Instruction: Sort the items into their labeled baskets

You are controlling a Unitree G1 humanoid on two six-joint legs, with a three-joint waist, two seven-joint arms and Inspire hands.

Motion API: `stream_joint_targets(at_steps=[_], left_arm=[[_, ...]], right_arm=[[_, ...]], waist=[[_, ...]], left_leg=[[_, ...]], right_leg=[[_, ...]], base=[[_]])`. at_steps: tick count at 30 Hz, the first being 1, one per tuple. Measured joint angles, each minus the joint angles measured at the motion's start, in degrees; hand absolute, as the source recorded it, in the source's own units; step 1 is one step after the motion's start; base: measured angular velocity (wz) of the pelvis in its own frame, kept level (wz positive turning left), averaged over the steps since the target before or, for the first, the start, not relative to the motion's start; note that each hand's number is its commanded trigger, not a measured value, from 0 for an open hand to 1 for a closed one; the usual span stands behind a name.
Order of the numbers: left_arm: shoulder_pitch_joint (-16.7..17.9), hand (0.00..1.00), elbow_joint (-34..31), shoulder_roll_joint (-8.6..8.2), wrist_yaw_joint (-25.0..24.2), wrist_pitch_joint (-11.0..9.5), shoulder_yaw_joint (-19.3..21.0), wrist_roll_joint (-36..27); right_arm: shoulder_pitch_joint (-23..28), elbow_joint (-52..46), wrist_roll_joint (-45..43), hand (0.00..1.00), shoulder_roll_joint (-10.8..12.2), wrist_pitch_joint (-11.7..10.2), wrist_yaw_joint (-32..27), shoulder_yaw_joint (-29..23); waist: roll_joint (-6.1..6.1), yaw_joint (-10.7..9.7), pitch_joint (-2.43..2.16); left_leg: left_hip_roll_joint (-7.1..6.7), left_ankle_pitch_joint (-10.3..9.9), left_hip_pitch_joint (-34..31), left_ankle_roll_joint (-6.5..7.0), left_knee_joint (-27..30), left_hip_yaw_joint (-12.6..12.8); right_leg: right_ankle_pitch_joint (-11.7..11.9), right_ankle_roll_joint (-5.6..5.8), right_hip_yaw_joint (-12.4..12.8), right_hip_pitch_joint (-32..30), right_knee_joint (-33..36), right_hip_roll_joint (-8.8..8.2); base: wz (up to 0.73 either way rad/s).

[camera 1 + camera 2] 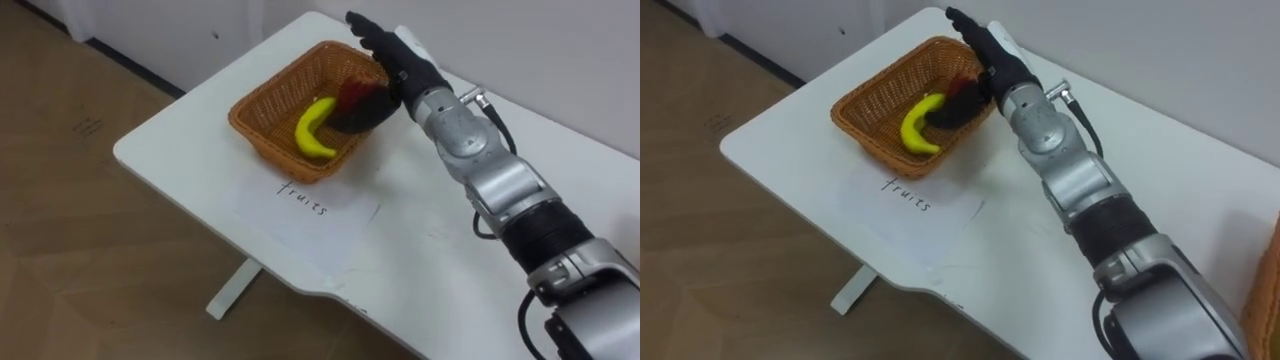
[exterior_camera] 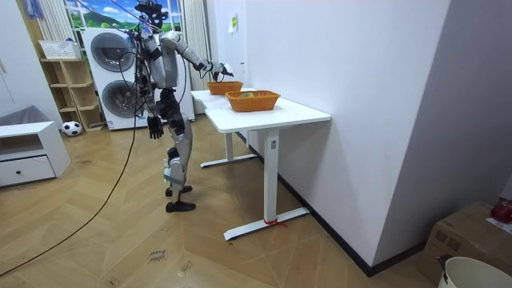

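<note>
Item: white table (image 1: pixel 180 140), seen from the robot's post at its long edge. Toward the left end, close to the far edge, one woven basket (image 1: pixel 265 100). Contents: a yellow banana (image 1: pixel 312 130) lying curved near the middle of the basket; a red fruit (image 1: pixel 350 92) just beside it, against the right wall. A paper sheet (image 1: pixel 320 215) with handwriting lies flat on the table, touching the basket's near side. Right hand (image 1: pixel 400 65) over the basket's right rim, fingers stretched straight toward the far edge, released, the red fruit beneath its palm. Second woven basket (image 1: pixel 1268 290) at the table's right end. Left hand (image 2: pixel 154 126) hangs beside the robot's hip.
</note>
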Motion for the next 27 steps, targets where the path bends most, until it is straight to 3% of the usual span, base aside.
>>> stream_joint_targets(at_steps=[6,13,16,20,23,27], left_arm=[[0.2,0.0,-1.2,-0.01,-0.5,-0.2,1.6,0.0],[-0.2,0.0,-1.2,0.0,-0.5,-0.1,1.7,0.1],[-0.9,0.0,-1.1,0.17,-0.5,-0.2,1.8,-0.1],[-0.9,0.0,-1.2,0.18,-0.5,-1.1,3.2,-0.3],[-0.1,0.0,-2.2,0.2,-0.5,-1.4,5.4,-0.2],[-0.2,0.0,-2.2,0.25,0.3,-2.1,6.2,-0.5]], right_arm=[[0.0,-3.0,-0.1,0.0,-1.3,-0.2,-0.1,-3.4],[0.0,-4.6,-0.1,0.0,-3.1,-0.1,-0.8,-6.4],[0.0,-5.0,0.2,0.0,-4.3,-0.1,-0.8,-8.1],[0.0,-7.4,0.8,0.0,-4.9,-0.1,-1.3,-12.8],[0.0,-12.5,2.2,0.0,-7.3,-0.1,-2.3,-16.1],[0.3,-15.2,4.4,0.0,-11.0,-0.6,-5.4,-20.1]], waist=[[-0.41,-1.6,-0.81],[-0.37,-4.1,-0.78],[-0.42,-4.5,-0.78],[-0.55,-7.1,-0.84],[-0.46,-9.4,-0.79],[-0.2,-10.9,-0.68]], left_leg=[[-0.07,0.0,0.1,0.01,0.0,0.3],[0.03,0.0,0.1,0.01,0.0,0.9],[0.18,0.0,0.7,0.0,-0.3,1.5],[0.24,0.0,0.6,0.01,-0.4,2.2],[0.23,0.0,0.8,0.04,-0.6,2.8],[0.37,-0.1,1.3,0.11,-1.0,4.2]], right_leg=[[0.0,0.0,0.2,0.0,0.0,-0.06],[0.0,0.0,0.6,0.1,0.0,-0.06],[0.0,0.0,2.0,0.2,0.1,0.06],[0.0,-0.01,2.7,-0.3,0.1,0.03],[0.0,-0.01,3.8,-0.5,0.1,0.02],[0.0,-0.02,5.8,-0.8,0.0,0.06]], base=[[0.0],[-0.03],[-0.1],[-0.1],[-0.12],[-0.16]])
